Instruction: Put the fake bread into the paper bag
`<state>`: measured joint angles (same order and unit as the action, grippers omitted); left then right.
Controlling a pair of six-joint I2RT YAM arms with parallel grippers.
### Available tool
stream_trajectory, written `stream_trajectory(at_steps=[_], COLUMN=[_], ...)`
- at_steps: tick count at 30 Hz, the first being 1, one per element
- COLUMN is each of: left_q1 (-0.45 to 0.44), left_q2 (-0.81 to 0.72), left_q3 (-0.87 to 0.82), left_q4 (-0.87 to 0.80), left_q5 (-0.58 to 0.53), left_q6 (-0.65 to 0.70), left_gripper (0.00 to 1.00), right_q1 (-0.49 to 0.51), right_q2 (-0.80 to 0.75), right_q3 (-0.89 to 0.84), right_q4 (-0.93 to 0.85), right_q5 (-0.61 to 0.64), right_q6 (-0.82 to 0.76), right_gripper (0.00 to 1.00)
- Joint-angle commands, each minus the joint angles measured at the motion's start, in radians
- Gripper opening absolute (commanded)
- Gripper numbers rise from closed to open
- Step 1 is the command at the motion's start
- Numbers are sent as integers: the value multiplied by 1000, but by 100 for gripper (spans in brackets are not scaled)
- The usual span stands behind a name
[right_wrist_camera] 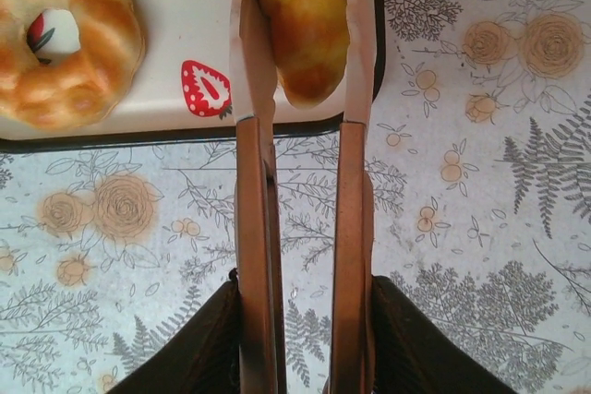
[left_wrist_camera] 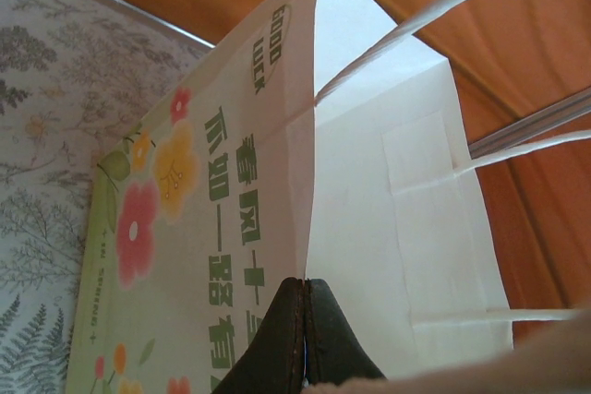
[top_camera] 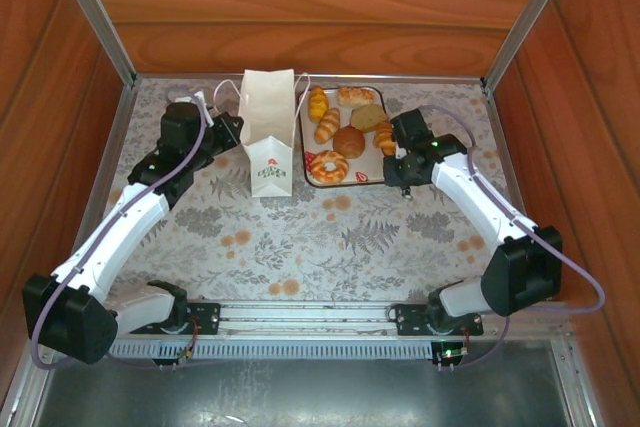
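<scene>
The white paper bag (top_camera: 268, 137) stands upright at the back centre, its green logo facing front. My left gripper (top_camera: 238, 132) is shut on the bag's left top edge (left_wrist_camera: 369, 228), its fingertips (left_wrist_camera: 307, 281) pinching the paper. The fake bread lies on the strawberry-print tray (top_camera: 340, 183): a ring donut (top_camera: 328, 166), a brown bun (top_camera: 349, 141), a toast slice (top_camera: 368, 116) and several croissants. My right gripper (top_camera: 392, 152) reaches over the tray's right front corner, and its fingers (right_wrist_camera: 249, 89) press both sides of a croissant (right_wrist_camera: 305, 25) that is already lifted off the tray.
The tray (right_wrist_camera: 185, 53) sits directly right of the bag. The donut (right_wrist_camera: 65, 34) lies just left of the gripped croissant. Wooden walls close in the table at the back and both sides. The floral tablecloth (top_camera: 320, 237) spreads between the arms.
</scene>
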<state>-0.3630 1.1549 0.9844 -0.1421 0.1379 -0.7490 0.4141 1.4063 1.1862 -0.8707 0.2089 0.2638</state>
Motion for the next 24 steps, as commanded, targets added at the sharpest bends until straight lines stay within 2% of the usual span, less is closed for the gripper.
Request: stream_trajectory(at_steps=[1,10,20,24], left_q1=[-10,-8,-9,-8], left_q2=[11,28,10,1], left_q3=[-10,-52,-54,-46], left_q4=[61,66,49,2], left_q5=[10,9,-8,-34], left_q6=[-22,-29,-17,6], left_gripper=[0,0,0,23], right_q1=[9,55,170,208], right_q2=[-40,-85,-72,-36], right_q3=[54,189,464,579], right_q4=[-59,-196,-302,-325], right_q5=[14,67,169,189], right_q6=[-8,-1,12,5], right_gripper=[23,22,21,21])
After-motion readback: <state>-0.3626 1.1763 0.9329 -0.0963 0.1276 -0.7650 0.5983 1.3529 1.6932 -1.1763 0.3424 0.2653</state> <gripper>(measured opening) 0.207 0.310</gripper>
